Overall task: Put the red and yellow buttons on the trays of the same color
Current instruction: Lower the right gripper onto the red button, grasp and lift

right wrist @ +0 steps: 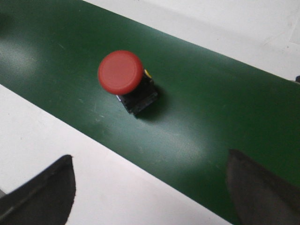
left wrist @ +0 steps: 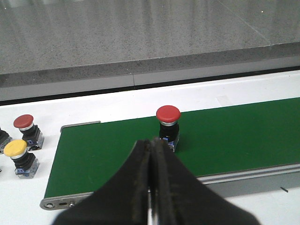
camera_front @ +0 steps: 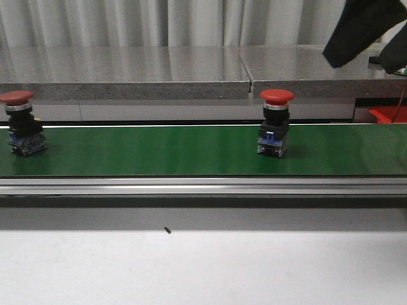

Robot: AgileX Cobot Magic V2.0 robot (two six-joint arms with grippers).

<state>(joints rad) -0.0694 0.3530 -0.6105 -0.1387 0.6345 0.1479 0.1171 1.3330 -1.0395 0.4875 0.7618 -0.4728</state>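
Two red buttons stand upright on the green belt (camera_front: 159,152), one at the far left (camera_front: 19,121) and one right of the middle (camera_front: 275,121). In the left wrist view my left gripper (left wrist: 152,142) is shut with nothing in it, its tips just short of a red button (left wrist: 168,123). Off the belt's end stand another red button (left wrist: 24,127) and a yellow button (left wrist: 18,154). My right gripper (right wrist: 150,157) is open above the belt's edge, and a red button (right wrist: 123,77) lies beyond its fingers (right wrist: 44,192). A red tray is partly in view.
The belt has a metal rail (camera_front: 203,185) along its near side, with white table (camera_front: 203,267) in front. A grey stone ledge (camera_front: 127,73) runs behind the belt. My right arm's dark shape (camera_front: 364,28) hangs at the upper right. Something red (camera_front: 388,114) sits at the far right edge.
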